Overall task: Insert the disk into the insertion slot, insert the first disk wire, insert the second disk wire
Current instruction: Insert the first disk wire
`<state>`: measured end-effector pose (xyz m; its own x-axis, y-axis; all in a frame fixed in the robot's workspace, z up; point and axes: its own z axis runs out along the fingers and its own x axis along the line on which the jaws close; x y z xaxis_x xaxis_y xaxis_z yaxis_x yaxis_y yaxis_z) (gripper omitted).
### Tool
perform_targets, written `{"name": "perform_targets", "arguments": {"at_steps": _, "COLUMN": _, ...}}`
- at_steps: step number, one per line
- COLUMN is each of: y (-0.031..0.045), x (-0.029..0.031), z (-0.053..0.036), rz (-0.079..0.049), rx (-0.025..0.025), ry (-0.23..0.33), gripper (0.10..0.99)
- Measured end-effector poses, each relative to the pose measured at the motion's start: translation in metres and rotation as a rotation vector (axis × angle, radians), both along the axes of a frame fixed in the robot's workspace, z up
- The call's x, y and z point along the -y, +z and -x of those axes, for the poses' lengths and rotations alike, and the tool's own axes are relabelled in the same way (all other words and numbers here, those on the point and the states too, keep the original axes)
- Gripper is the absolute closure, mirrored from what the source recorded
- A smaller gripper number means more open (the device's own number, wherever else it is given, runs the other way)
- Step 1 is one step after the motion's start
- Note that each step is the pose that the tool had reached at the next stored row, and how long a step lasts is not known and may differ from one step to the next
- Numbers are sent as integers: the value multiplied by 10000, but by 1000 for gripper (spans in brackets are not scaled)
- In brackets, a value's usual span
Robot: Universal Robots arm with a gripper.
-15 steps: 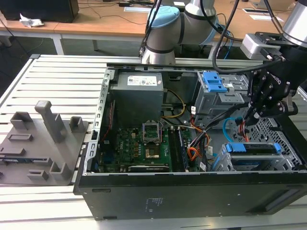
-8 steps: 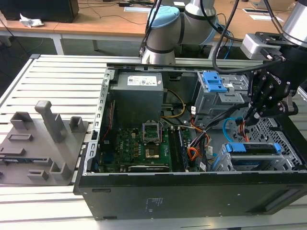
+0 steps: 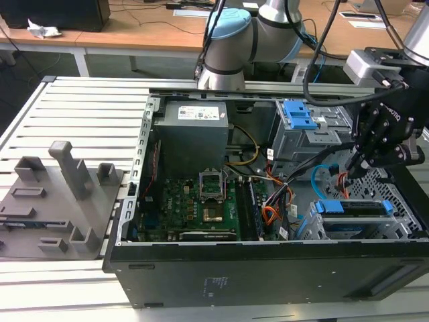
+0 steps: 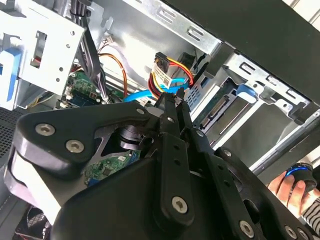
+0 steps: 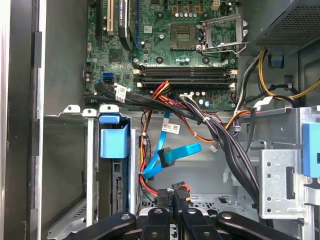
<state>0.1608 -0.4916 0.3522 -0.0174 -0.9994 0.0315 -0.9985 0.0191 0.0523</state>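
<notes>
Exterior view: the disk [image 3: 355,209] sits in the slot [image 3: 314,228] at the corner of the case [image 3: 268,275] on the exterior view's right, its blue bracket showing on top. Just above it the gripper [image 3: 354,166] reaches down, fingers drawn narrow and closed on the black plug end of the first wire [image 5: 181,190]. In the first wrist view the second wire [image 5: 170,155] loops loose just beside the fingertips, with the motherboard [image 5: 165,45] beyond.
</notes>
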Motion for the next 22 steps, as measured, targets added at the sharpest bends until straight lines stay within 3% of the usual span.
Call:
{"name": "perform_targets", "arguments": {"at_steps": 17, "y": 0, "x": 228, "z": 0, "rz": 1, "rx": 0, "ry": 0, "gripper": 922}}
{"name": "perform_targets", "arguments": {"at_steps": 22, "y": -12, "x": 244, "z": -2, "rz": -1, "rx": 0, "ry": -2, "gripper": 922}}
